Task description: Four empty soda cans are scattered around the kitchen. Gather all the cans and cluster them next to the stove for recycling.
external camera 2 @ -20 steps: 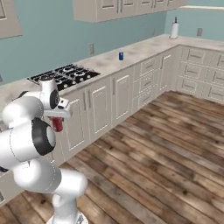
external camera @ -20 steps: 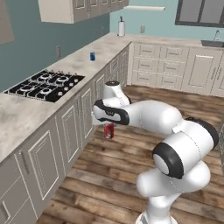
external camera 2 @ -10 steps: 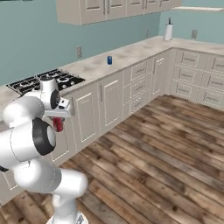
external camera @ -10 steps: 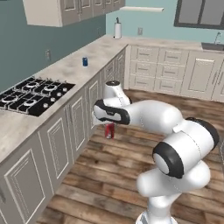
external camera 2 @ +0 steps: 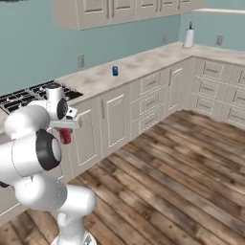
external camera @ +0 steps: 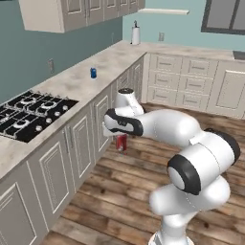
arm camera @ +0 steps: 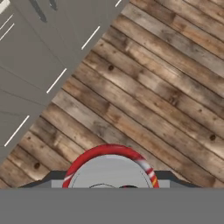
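My gripper [external camera: 121,138] hangs low in front of the cabinet doors, shut on a red soda can [external camera: 121,143] that it holds upright above the wood floor. From the right base view the same red can [external camera 2: 65,136] hangs under the hand, just below counter height. In the hand view its silver top and red rim [arm camera: 109,171] sit between the fingers. A blue soda can [external camera: 93,72] [external camera 2: 115,71] stands on the marble counter farther along. The black stove [external camera: 28,112] [external camera 2: 24,95] is set into the counter to the left of the held can.
Beige cabinet fronts [external camera: 81,143] run close along the arm's left. A paper towel roll [external camera: 136,34] [external camera 2: 190,36] stands at the counter's far corner. Open wood floor [external camera 2: 172,162] stretches to the right, with more cabinets [external camera: 191,79] across the far wall.
The whole picture has shifted as the base drove along the counter; the stove sits lower and nearer in view. The arm keeps its pose with the red can still gripped.
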Controlling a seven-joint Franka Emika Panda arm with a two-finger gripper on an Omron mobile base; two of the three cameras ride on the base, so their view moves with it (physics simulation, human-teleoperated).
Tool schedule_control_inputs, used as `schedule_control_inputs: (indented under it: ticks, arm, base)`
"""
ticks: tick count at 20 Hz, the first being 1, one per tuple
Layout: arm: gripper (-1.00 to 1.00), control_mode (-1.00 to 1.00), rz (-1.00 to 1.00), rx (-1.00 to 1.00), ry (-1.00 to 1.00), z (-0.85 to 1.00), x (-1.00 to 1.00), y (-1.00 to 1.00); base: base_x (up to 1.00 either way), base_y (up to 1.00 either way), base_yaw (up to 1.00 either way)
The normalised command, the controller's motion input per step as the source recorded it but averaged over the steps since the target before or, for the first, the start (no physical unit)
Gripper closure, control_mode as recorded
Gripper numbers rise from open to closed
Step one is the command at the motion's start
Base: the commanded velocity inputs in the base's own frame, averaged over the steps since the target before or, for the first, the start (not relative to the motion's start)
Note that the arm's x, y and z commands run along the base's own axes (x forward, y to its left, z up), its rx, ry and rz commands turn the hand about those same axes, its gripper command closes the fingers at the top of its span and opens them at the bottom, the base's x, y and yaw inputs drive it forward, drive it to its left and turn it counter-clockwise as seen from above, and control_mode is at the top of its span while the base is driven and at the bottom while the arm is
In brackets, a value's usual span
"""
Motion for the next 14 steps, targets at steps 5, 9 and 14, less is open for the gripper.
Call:
schedule_control_inputs:
  ticks: [5,9,14]
  arm:
    - [1.00,1.00,0.00,0.00,0.00,0.00,0.00,0.00]
    - [1.00,1.00,0.00,0.00,0.00,0.00,0.00,0.00]
    - [1.00,1.00,0.00,0.00,0.00,0.00,0.00,0.00]
  base:
    - [0.54,-0.03,0.33]
    - [0.51,0.00,0.38]
    - [0.55,-0.09,0.33]
